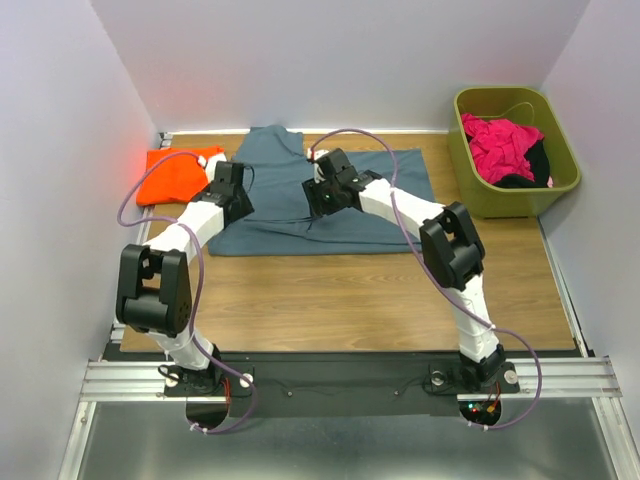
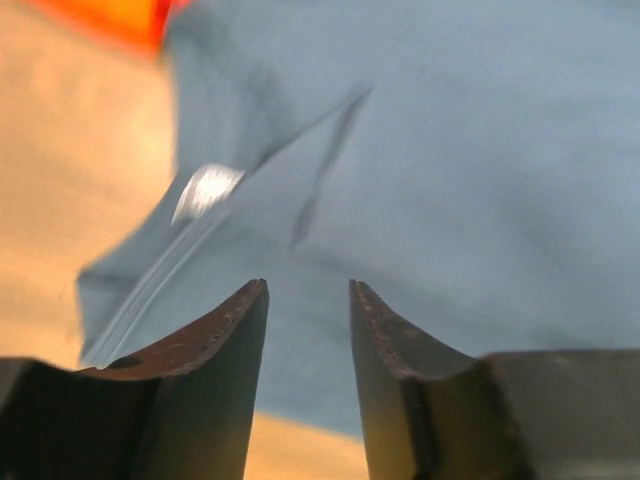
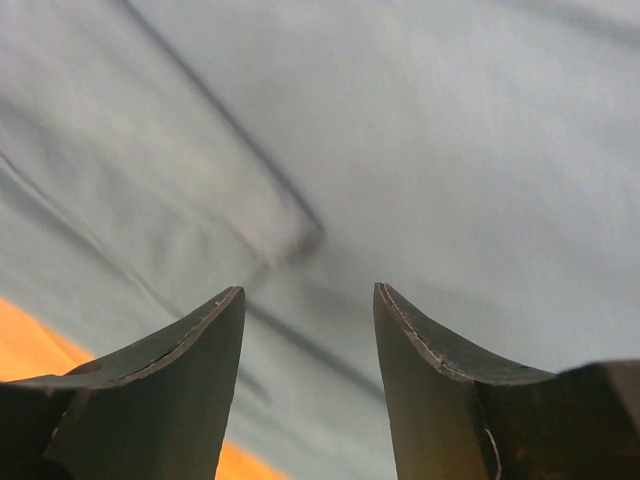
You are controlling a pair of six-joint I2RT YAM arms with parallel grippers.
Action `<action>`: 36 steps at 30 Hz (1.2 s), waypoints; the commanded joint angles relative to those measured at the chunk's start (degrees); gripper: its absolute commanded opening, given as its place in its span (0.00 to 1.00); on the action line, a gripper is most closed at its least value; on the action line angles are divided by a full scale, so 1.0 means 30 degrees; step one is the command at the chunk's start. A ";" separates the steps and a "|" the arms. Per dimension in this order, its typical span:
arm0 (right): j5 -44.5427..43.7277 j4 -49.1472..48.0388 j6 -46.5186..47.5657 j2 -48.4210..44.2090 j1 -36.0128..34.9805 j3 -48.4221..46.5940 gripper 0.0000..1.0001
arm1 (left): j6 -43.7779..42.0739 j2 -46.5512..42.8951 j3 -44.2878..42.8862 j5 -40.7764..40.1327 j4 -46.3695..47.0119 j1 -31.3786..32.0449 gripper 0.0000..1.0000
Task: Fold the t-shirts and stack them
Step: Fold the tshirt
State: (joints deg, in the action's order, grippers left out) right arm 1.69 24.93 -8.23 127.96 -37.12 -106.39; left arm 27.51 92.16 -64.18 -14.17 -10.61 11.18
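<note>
Jaws of the left arm (image 1: 200, 215) are standing narrowly parted and gripping nothing, hanging over the left edge of the blue-grey t-shirt (image 1: 280, 190), near a small fold there. Jaws of the right arm (image 1: 400, 205) are gaping wider, also holding nothing, above a crease in the shirt's middle. That shirt is lying spread on the far half of the wooden table (image 1: 350, 300). The orange t-shirt (image 1: 170, 178) is sitting folded at the far left corner, just beside it. At the far right, a green bin (image 1: 500, 200) is holding pink cloth (image 1: 500, 145).
</note>
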 commanded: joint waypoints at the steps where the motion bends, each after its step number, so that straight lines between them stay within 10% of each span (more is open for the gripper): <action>1: -0.1705 -0.0223 0.0196 -0.3387 0.0449 0.2234 0.59 | 0.0616 0.0450 0.1439 -0.0345 -0.1238 -0.0620 0.47; 18: -0.1798 0.0011 -0.4694 -1.2151 0.8236 1.3927 0.61 | 0.0178 -0.0191 0.6100 0.0742 -0.1589 -0.3258 0.47; 26: -0.1502 -0.0018 -0.6836 -1.3298 0.9824 1.5744 0.65 | -0.0437 -0.4904 0.6394 0.0331 -0.1093 -0.2821 0.78; 36: -0.1502 -0.0719 -0.8417 -1.2890 1.0090 1.6302 0.66 | 0.1927 -0.7021 0.4905 0.2990 -0.0975 0.0631 0.88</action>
State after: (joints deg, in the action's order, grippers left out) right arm -2.96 25.47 -30.55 89.67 -7.11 -57.93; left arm 28.82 69.89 -45.67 -9.69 -13.50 8.27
